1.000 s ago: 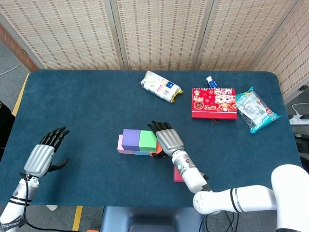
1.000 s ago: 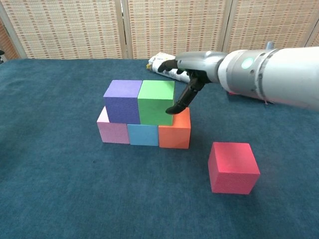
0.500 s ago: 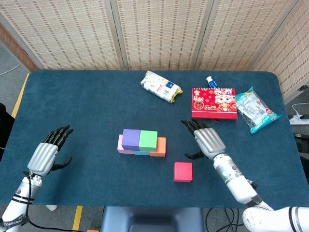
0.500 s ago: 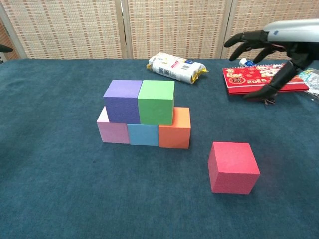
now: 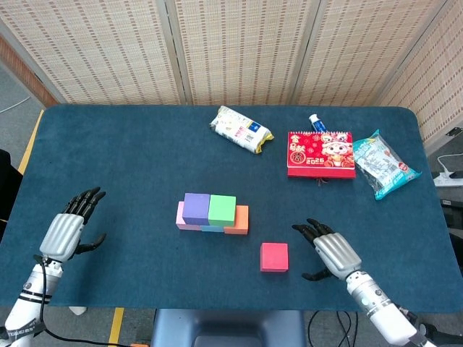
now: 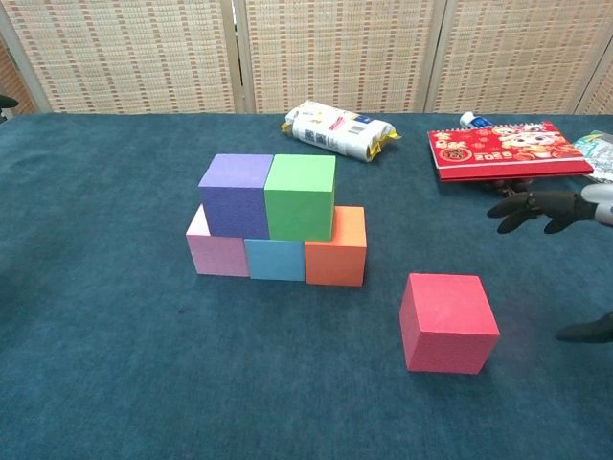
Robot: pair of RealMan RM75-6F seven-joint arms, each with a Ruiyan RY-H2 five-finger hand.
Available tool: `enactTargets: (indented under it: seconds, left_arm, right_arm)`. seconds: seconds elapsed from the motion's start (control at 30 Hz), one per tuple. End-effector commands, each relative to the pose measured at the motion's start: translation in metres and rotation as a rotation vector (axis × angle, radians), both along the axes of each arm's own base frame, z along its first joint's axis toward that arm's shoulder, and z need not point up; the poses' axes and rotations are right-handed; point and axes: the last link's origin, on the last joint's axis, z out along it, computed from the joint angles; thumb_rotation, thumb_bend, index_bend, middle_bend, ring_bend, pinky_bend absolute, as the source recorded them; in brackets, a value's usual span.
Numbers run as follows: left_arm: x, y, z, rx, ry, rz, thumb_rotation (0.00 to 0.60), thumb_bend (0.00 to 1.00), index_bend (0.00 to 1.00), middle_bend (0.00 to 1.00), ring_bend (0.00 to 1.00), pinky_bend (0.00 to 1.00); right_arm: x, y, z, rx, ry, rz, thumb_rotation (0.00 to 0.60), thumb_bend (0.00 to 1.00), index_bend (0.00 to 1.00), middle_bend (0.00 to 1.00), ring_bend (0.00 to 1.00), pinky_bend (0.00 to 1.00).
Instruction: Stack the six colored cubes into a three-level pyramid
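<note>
Just to the left of our right hand [image 5: 334, 253] sits the red cube [image 5: 274, 256], alone on the blue desk [image 5: 130, 159] and apart from the fingers. We hold that hand wide, fingers spread, thumb out, nothing in it; in the chest view only its dark fingertips [image 6: 522, 206] show at the right edge.

Further left of the right hand and a little beyond it stands the stack. Its bottom row is the pink cube [image 6: 216, 251], the light blue cube [image 6: 275, 259] and the orange cube [image 6: 337, 249], touching side by side. On top of them rest the purple cube [image 6: 234, 196] and the green cube [image 6: 301, 196], pressed together, the purple over the pink and blue, the green over the blue and orange. Nothing lies on that second level.

Our left hand [image 5: 66, 233] hovers well to the left of the stack, near the desk's left edge, also wide and holding nothing.

Far beyond the right hand, along the back of the desk, lie a white snack packet [image 5: 241, 129], a red calendar [image 5: 320, 152] with a small white bottle [image 5: 316, 122] behind it, and a clear bag [image 5: 383, 163] at the right.
</note>
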Motion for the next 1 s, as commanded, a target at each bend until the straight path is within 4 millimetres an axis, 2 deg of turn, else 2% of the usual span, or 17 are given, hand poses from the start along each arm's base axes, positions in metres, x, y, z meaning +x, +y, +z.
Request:
enactTargets:
  seconds: [0.03, 0.33, 0.47, 0.63, 0.77, 0.87, 0.9, 1.0]
  left_arm:
    - [-0.001, 0.0, 0.001, 0.004, -0.001, 0.002, 0.6, 0.32, 0.0, 0.0, 0.0, 0.11]
    - [-0.006, 0.0, 0.002, 0.007, -0.009, 0.013, 0.6, 0.32, 0.0, 0.0, 0.0, 0.11]
    - [-0.008, 0.0, 0.002, 0.008, -0.012, 0.018, 0.6, 0.32, 0.0, 0.0, 0.0, 0.11]
    - [-0.01, 0.001, 0.002, 0.005, -0.015, 0.021, 0.6, 0.32, 0.0, 0.0, 0.0, 0.11]
    - [-0.011, 0.001, 0.003, 0.006, -0.013, 0.023, 0.6, 0.32, 0.0, 0.0, 0.0, 0.11]
    - [-0.012, 0.001, 0.004, 0.007, -0.015, 0.025, 0.6, 0.32, 0.0, 0.0, 0.0, 0.11]
    - [-0.011, 0.001, 0.004, 0.007, -0.015, 0.025, 0.6, 0.32, 0.0, 0.0, 0.0, 0.11]
    - [-0.01, 0.001, 0.003, 0.004, -0.011, 0.022, 0.6, 0.32, 0.0, 0.0, 0.0, 0.11]
  right_arm:
    - [-0.005, 0.002, -0.017, 0.018, -0.001, -0.018, 0.6, 0.19, 0.23, 0.25, 0.14, 0.27]
    - [0.002, -0.009, -0.047, 0.022, -0.016, -0.024, 0.6, 0.19, 0.3, 0.3, 0.18, 0.29]
    - [0.005, -0.013, -0.059, 0.02, -0.036, -0.03, 0.6, 0.19, 0.38, 0.31, 0.23, 0.33]
    - [0.007, -0.014, -0.067, 0.014, -0.032, -0.017, 0.6, 0.23, 0.53, 0.41, 0.35, 0.43]
    - [0.011, -0.02, -0.054, -0.025, -0.058, -0.01, 0.6, 0.27, 0.61, 0.48, 0.42, 0.45]
    - [0.013, -0.021, -0.046, -0.03, -0.073, -0.003, 0.6, 0.28, 0.62, 0.48, 0.42, 0.45]
    - [0.031, -0.027, -0.027, -0.063, -0.113, 0.049, 0.6, 0.28, 0.62, 0.48, 0.42, 0.45]
    - [0.057, -0.036, 0.002, -0.066, -0.156, 0.097, 0.6, 0.28, 0.62, 0.48, 0.42, 0.45]
